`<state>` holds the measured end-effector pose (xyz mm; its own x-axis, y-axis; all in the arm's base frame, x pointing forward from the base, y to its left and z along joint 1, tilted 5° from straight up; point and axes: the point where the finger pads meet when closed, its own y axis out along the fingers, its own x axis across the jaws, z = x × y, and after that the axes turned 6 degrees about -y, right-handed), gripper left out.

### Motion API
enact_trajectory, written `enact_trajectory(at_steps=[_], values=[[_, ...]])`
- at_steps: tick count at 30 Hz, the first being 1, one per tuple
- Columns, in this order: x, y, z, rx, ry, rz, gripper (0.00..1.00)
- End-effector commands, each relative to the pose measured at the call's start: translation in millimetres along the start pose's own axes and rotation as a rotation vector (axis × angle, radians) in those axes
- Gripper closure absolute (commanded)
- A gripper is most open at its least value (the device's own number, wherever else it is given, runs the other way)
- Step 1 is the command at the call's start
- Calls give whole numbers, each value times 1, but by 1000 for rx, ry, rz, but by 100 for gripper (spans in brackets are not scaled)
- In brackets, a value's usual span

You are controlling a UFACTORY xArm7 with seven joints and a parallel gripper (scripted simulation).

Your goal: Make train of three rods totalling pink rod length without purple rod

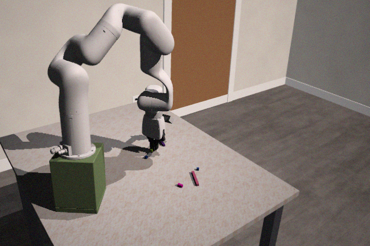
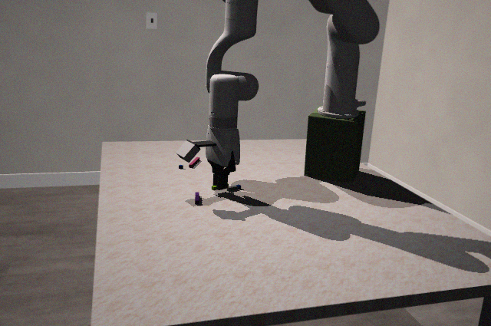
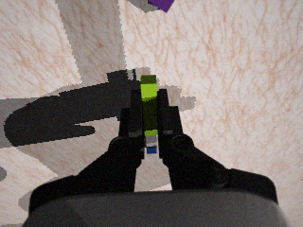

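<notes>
My gripper [image 1: 153, 149] [image 2: 220, 186] [image 3: 150, 104] is shut on the lime rod [image 1: 151, 150] [image 2: 214, 187] [image 3: 149, 90], down at or just above the table; I cannot tell whether it touches. The grey rod [image 1: 149, 153] [image 2: 231, 189] [image 3: 151, 140] lies flat beyond the lime rod's near end, roughly in line with it; any gap is hidden by the fingers. A blue rod [image 1: 145, 157] [image 2: 238, 186] [image 3: 151, 149] lies at the grey rod's outer end. The pink rod [image 1: 195, 178] [image 2: 194, 163] lies apart.
A purple rod [image 1: 162, 143] [image 2: 196, 197] [image 3: 163, 4] lies near the gripper, on the side away from the grey rod. A second blue rod [image 1: 197, 168] [image 2: 180, 166] lies near the pink rod. A magenta rod [image 1: 180, 185] lies on the pink rod's other side.
</notes>
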<state>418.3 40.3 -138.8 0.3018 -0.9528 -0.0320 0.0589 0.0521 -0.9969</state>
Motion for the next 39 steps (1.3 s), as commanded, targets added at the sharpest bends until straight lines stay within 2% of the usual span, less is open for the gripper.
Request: enact_trajectory(at_steps=[1, 21, 39], values=[[0, -1, 1, 3, 0, -1, 96], [0, 0, 1, 3, 0, -1, 96], [0, 11, 1, 3, 0, -1, 96]])
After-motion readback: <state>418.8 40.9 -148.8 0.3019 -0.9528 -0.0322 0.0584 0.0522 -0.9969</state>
